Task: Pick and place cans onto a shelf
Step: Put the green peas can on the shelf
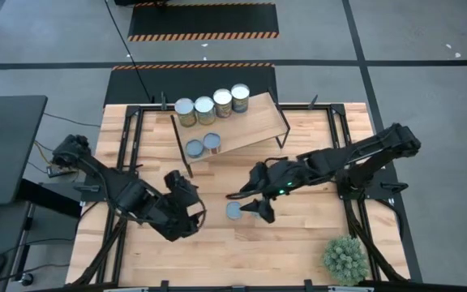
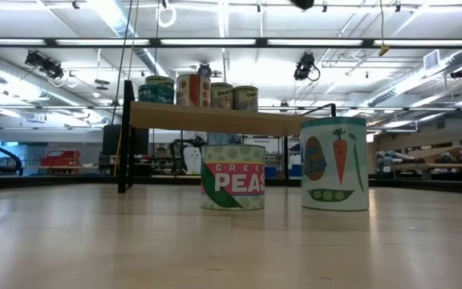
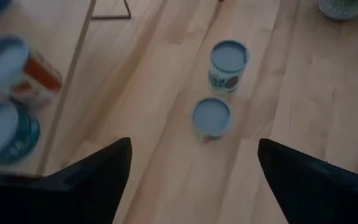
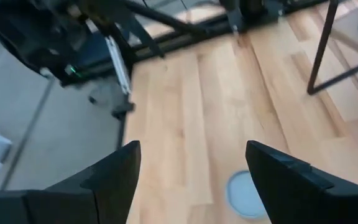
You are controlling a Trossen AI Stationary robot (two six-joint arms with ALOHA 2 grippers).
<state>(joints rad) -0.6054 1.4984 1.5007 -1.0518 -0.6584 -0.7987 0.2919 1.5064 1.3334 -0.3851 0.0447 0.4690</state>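
Six cans [image 1: 206,109] stand upright on the shelf [image 1: 254,122]; two cans [image 2: 233,177] on the table.

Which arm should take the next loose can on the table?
Right, probably. The right gripper hangs with open jaws high over a loose can; the left gripper, also open, sits farther from it.

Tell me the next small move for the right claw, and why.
Probably lower the right claw over the can just ahead of it: it hangs open above that can, holding nothing. The left claw waits open nearby.
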